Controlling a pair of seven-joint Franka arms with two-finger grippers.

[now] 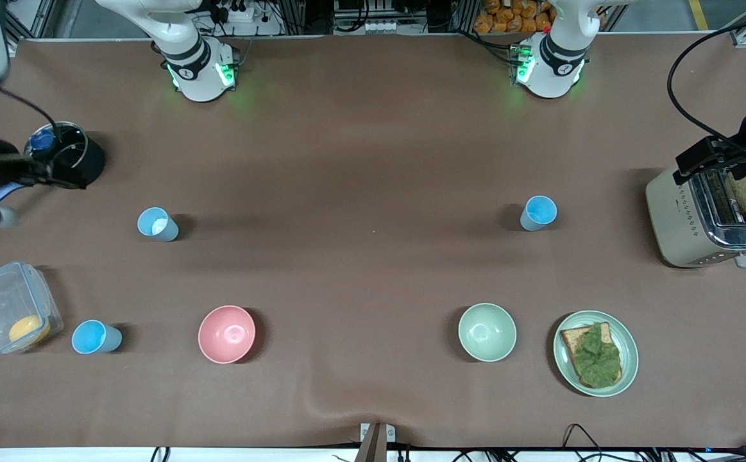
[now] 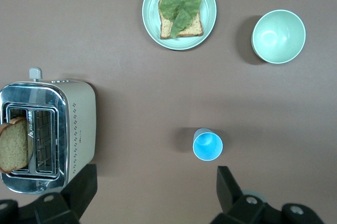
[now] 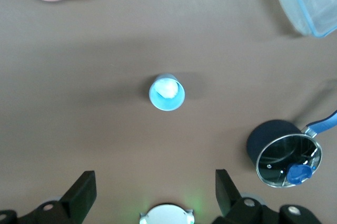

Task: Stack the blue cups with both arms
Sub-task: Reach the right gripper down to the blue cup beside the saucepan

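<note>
You are starting with nothing stacked: three blue cups standing apart on table [image 1: 360, 160].

- Cup with white patch [image 1: 157, 224] sitting toward right arm's end, near pot [image 1: 68, 157]; right gripper [image 3: 152, 195] hovering above it, fingers spread, empty.
- Second cup [image 1: 539, 212] sitting toward left arm's end, beside toaster [image 1: 706, 218]; left gripper [image 2: 155, 190] hovering above it, fingers spread, empty.
- Third cup [image 1: 93, 337] sitting beside clear box [image 1: 10, 314] (nearest front camera).

Center each gripper over rim before descending; pinch wall gently, keeping cup upright.
</note>
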